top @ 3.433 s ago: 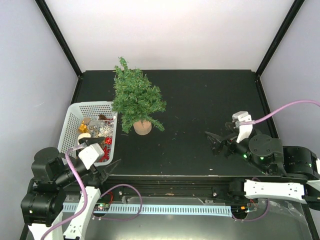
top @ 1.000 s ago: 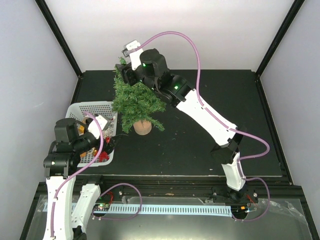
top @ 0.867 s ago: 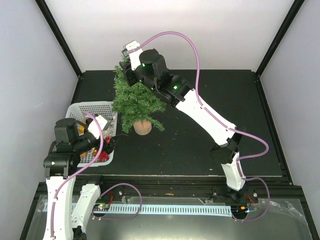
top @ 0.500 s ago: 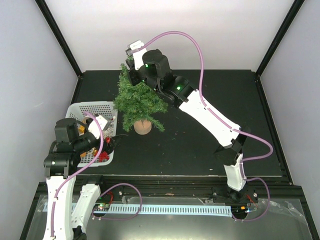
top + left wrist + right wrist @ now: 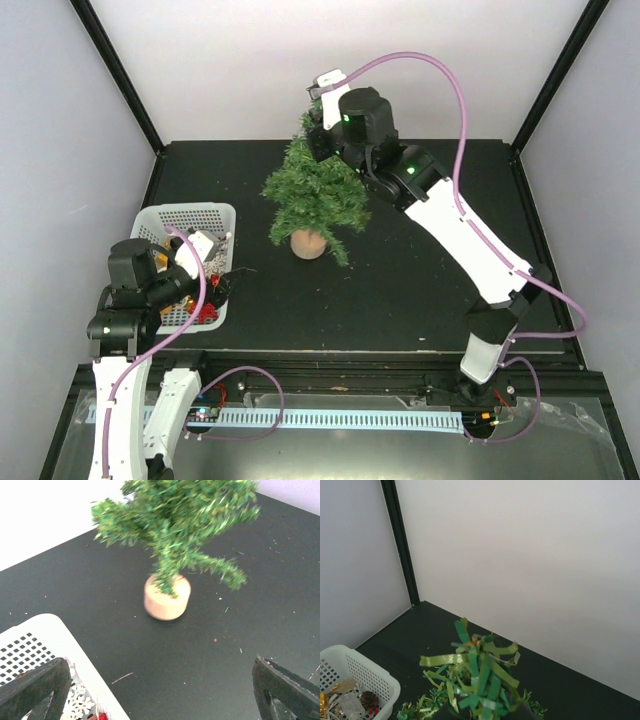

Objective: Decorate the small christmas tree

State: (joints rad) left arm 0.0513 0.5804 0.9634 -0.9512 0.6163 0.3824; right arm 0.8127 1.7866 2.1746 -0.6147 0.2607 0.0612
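Observation:
The small christmas tree [image 5: 316, 190] stands on its tan stump base [image 5: 308, 243] near the middle of the black table, its bushy green branches blurred in the left wrist view [image 5: 175, 525]. My right gripper [image 5: 318, 120] reaches over from the right and is shut on the tree's pointed top [image 5: 480, 670]; its jaws sit low in the right wrist view, mostly hidden by needles. My left gripper [image 5: 222, 285] hovers open at the basket's right edge, its two fingers [image 5: 35, 690] spread wide with bare table between them. The stump [image 5: 167, 597] lies ahead of that gripper.
A white perforated basket [image 5: 150, 225] at the left holds ornaments: white snowflakes, red and gold pieces, and a pine cone [image 5: 368, 699]. Its rim shows in both wrist views [image 5: 30, 635] [image 5: 350, 665]. White walls and black corner posts enclose the table.
The right gripper closed on the treetop and has carried the tree to the right, away from the basket. The left arm has stayed still and open.

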